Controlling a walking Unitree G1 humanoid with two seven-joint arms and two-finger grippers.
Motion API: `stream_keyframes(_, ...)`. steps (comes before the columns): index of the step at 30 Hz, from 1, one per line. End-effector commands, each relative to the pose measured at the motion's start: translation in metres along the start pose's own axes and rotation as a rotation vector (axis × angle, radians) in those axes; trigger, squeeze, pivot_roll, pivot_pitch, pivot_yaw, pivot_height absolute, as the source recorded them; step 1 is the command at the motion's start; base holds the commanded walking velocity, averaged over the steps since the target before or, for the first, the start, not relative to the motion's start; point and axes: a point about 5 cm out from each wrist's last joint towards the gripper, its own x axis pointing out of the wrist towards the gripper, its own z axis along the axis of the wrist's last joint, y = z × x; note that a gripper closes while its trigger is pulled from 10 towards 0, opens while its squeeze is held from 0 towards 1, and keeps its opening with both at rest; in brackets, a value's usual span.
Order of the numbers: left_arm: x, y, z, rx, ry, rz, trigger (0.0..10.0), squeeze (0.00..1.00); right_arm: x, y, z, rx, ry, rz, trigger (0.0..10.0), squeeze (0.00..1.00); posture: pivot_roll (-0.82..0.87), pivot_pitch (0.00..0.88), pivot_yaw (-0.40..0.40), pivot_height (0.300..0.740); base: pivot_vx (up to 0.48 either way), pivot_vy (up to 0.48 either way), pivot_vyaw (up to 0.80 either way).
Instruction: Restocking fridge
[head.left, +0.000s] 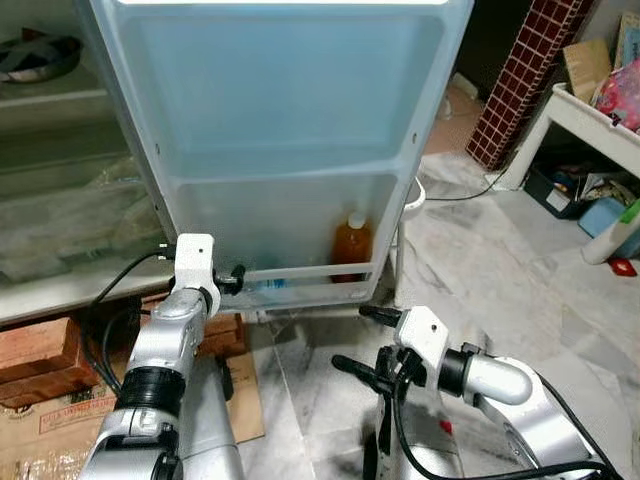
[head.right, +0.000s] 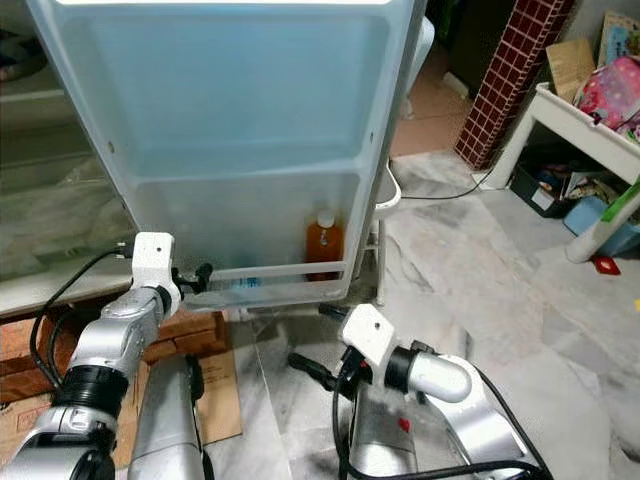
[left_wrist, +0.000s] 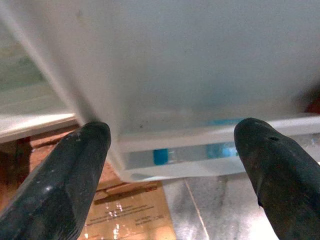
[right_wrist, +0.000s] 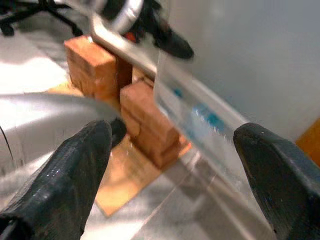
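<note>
Fridge door (head.left: 280, 120): open, pale inner liner facing the camera; low shelf rail (head.left: 300, 272) runs across its bottom bin.
Orange bottle (head.left: 351, 247): upright in the door's bottom bin, toward the right end, behind the rail; white cap on top.
Blue-labelled item (left_wrist: 220, 150): lies low in the same bin, left of the orange bottle, seen through the translucent bin wall; type cannot be told.
Left hand (head.left: 236, 278): raised to the lower left corner of the door, fingers spread wide and empty; in the wrist view one finger (left_wrist: 65, 180) sits by the door's edge and the other in front of the bin. Contact with the door cannot be told.
Right hand (head.left: 368, 340): lower, below the door's bottom edge and over the floor, fingers parted wide, grasping nothing; pointed leftward toward the bricks.
Bricks (right_wrist: 145, 117): stacked under the fridge cabinet, on flattened cardboard (head.left: 60, 425).
Floor (head.left: 500, 270): grey-veined marble tile.
Fridge interior (head.left: 60, 230): shelves at left, holding clear plastic bags.
Background right: white table (head.left: 590, 120) with clutter on and beneath it; dark red tiled pillar (head.left: 525, 70).
</note>
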Motion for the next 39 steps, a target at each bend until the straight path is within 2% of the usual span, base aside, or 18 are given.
stream_keyframes(1, 0.005, -0.007, 0.006, 0.001, 0.015, -0.022, 10.0, 0.0, -0.001, 0.006, 0.005, -0.014, -0.007, -0.002, 10.0, 0.0, -0.08, 0.0, -0.001, 0.493, 0.0, 0.0, 0.0)
stream_keyframes(6, 0.011, -0.013, 0.016, -0.016, 0.017, -0.053, 10.0, 0.0, 0.002, 0.012, 0.008, -0.02, -0.021, 0.0, 10.0, 0.0, -0.08, 0.002, 0.004, 0.493, 0.0, 0.0, 0.0)
stream_keyframes(10, 0.018, -0.017, 0.035, -0.074, -0.05, -0.102, 10.0, 0.0, 0.001, 0.014, 0.009, -0.026, -0.021, -0.021, 10.0, 0.0, -0.09, 0.01, 0.009, 0.493, 0.0, 0.0, 0.0)
stream_keyframes(14, 0.019, -0.019, 0.042, -0.072, -0.064, -0.1, 10.0, 0.0, -0.001, 0.009, 0.011, -0.048, -0.028, -0.077, 10.0, 0.0, -0.1, 0.01, 0.015, 0.493, 0.0, 0.0, 0.0)
stream_keyframes(15, 0.018, -0.022, 0.041, -0.072, -0.08, -0.111, 10.0, 0.0, 0.0, -0.001, 0.015, -0.061, -0.053, -0.17, 10.0, 0.0, -0.1, 0.008, 0.016, 0.493, 0.0, 0.0, 0.0)
stream_keyframes(17, 0.017, -0.024, 0.035, -0.064, -0.079, -0.112, 10.0, 0.0, 0.0, -0.008, 0.017, -0.044, -0.072, -0.231, 10.0, 0.0, -0.1, 0.006, 0.016, 0.493, 0.0, 0.0, 0.0)
stream_keyframes(18, 0.015, -0.024, 0.026, -0.06, -0.062, -0.119, 10.0, 0.0, 0.0, -0.01, 0.017, -0.029, -0.079, -0.258, 10.0, 0.0, -0.09, 0.005, 0.014, 0.493, 0.0, 0.0, 0.0)
stream_keyframes(20, 0.014, -0.024, 0.021, -0.06, -0.051, -0.124, 10.0, 0.0, 0.0, -0.012, 0.017, -0.024, -0.082, -0.27, 10.0, 0.0, -0.09, 0.005, 0.014, 0.493, 0.0, 0.0, 0.0)
stream_keyframes(21, 0.008, -0.021, 0.0, -0.049, 0.005, -0.125, 10.0, 0.0, 0.001, -0.012, 0.016, 0.001, -0.083, -0.282, 10.0, 0.0, -0.08, 0.007, 0.01, 0.493, 0.0, 0.0, 0.0)
stream_keyframes(24, 0.004, -0.017, -0.014, -0.054, 0.006, -0.12, 10.0, 0.0, 0.002, -0.01, 0.016, 0.0, -0.081, -0.279, 10.0, 0.0, -0.08, 0.008, 0.008, 0.493, 0.0, 0.0, 0.0)
stream_keyframes(25, -0.005, -0.01, -0.022, -0.06, -0.022, -0.092, 10.0, 0.0, 0.003, -0.009, 0.017, -0.002, -0.091, -0.284, 10.0, 0.0, -0.06, 0.009, 0.003, 0.493, 0.0, 0.0, 0.0)
stream_keyframes(29, -0.016, -0.003, -0.025, -0.063, -0.058, -0.072, 10.0, 0.0, 0.002, -0.011, 0.018, 0.008, -0.107, -0.305, 10.0, 0.0, -0.06, 0.007, 0.001, 0.493, 0.0, 0.0, 0.0)
stream_keyframes(30, -0.025, 0.002, -0.027, -0.08, -0.089, -0.052, 10.0, 0.0, 0.001, -0.013, 0.019, 0.021, -0.118, -0.327, 10.0, 0.0, -0.05, 0.003, -0.001, 0.493, 0.0, 0.0, 0.0)
stream_keyframes(31, -0.025, 0.002, -0.027, -0.08, -0.089, -0.052, 10.0, 0.0, 0.001, -0.013, 0.019, 0.021, -0.118, -0.327, 10.0, 0.0, -0.05, 0.003, -0.001, 0.493, 0.0, 0.0, 0.0)
stream_keyframes(34, -0.04, 0.001, -0.028, -0.078, -0.142, -0.049, 10.0, 0.0, 0.002, -0.016, 0.02, 0.017, -0.124, -0.342, 10.0, 0.0, -0.05, 0.0, -0.004, 0.493, 0.0, 0.0, 0.0)
stream_keyframes(39, -0.04, 0.001, -0.028, -0.078, -0.142, -0.049, 10.0, 0.0, 0.002, -0.016, 0.02, 0.017, -0.124, -0.342, 10.0, 0.0, -0.05, 0.0, -0.004, 0.493, 0.0, 0.0, 0.0)
